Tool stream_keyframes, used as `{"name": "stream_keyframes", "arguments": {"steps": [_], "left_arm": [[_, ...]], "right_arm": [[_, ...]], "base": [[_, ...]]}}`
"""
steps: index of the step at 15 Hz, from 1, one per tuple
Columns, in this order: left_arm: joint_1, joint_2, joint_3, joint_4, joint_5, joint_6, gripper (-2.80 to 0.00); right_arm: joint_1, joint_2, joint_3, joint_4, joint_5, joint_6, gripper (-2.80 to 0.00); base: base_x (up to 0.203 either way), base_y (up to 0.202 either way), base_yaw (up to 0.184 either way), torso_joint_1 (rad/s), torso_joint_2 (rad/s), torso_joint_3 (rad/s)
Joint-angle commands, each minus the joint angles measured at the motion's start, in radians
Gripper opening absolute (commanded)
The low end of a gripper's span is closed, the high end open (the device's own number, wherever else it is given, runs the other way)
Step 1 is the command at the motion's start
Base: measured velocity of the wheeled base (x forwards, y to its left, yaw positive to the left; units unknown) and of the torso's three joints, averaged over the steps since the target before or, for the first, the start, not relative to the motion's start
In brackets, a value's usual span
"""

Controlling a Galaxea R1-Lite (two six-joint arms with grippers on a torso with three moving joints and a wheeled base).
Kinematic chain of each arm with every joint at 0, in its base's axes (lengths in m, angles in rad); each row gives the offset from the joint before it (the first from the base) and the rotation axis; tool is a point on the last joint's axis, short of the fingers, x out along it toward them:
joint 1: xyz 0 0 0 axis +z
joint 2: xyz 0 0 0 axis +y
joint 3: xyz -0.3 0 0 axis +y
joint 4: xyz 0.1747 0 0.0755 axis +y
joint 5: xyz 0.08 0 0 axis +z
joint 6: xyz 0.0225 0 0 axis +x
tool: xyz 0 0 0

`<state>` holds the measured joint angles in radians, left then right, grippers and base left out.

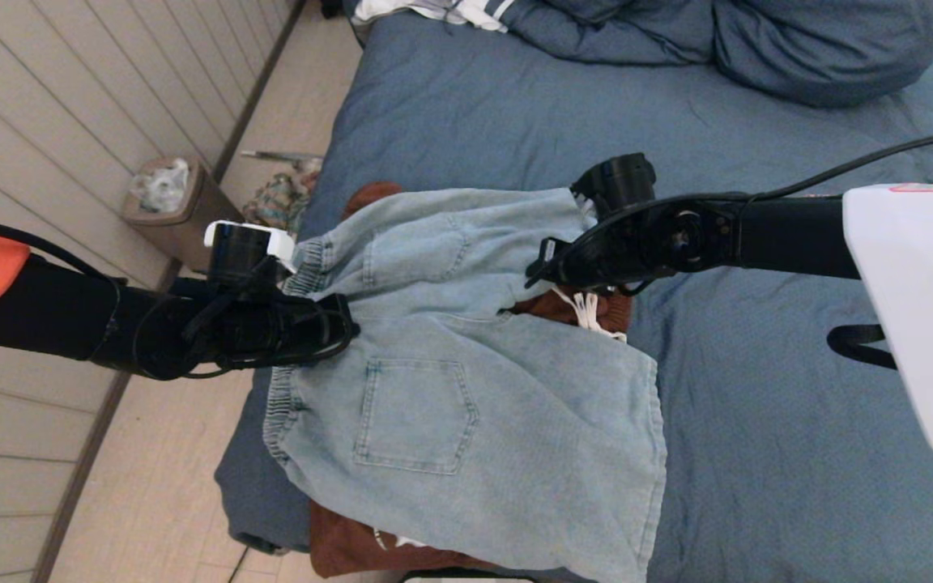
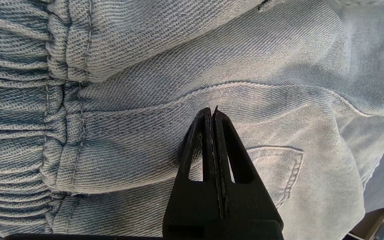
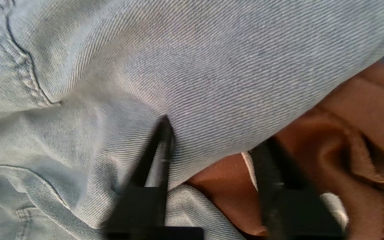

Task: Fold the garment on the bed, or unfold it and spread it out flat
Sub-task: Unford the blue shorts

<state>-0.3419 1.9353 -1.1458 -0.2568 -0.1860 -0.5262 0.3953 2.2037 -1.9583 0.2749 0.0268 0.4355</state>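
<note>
Light blue denim shorts (image 1: 450,380) lie near the left edge of the bed (image 1: 758,389), on top of a brown garment (image 1: 353,542). My left gripper (image 1: 347,325) is at the elastic waistband. In the left wrist view the left gripper (image 2: 212,110) is shut, its tips resting on the denim (image 2: 145,140), and no cloth shows between them. My right gripper (image 1: 547,271) is at the far leg's inner edge, near the crotch. In the right wrist view the right gripper (image 3: 217,146) is open, with the denim edge (image 3: 212,100) lying between its fingers (image 3: 162,146) above the brown garment (image 3: 362,116).
A white drawstring (image 1: 588,312) pokes out from the brown garment beside the right gripper. Rumpled blue bedding (image 1: 758,40) lies at the bed's far end. A brown waste bin (image 1: 171,202) stands on the floor to the left, and a black cable (image 1: 879,158) runs above the right arm.
</note>
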Motion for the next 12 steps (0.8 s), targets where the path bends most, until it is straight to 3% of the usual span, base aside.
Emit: {"name": "stream_keyframes", "arguments": {"steps": [1,6,12], "left_arm": [[0.000,-0.001,0.001,0.001,-0.001,-0.003,-2.80],[0.000,-0.001,0.012,-0.004,-0.001,-0.002,-2.80],[0.000,-0.008,0.015,-0.003,-0.001,-0.002,-2.80]], "right_arm": [[-0.001,-0.015,-0.001,-0.004,-0.001,0.003,-2.80],[0.006,-0.160,0.000,0.027,-0.001,0.000,-2.80],[0.013,-0.268,-0.001,0.306,-0.002,-0.039,-2.80]], "base": [[0.000,0.000,0.000,0.000,0.00,0.000],[0.000,0.000,0.000,0.000,0.00,0.000],[0.000,0.000,0.000,0.000,0.00,0.000]]}}
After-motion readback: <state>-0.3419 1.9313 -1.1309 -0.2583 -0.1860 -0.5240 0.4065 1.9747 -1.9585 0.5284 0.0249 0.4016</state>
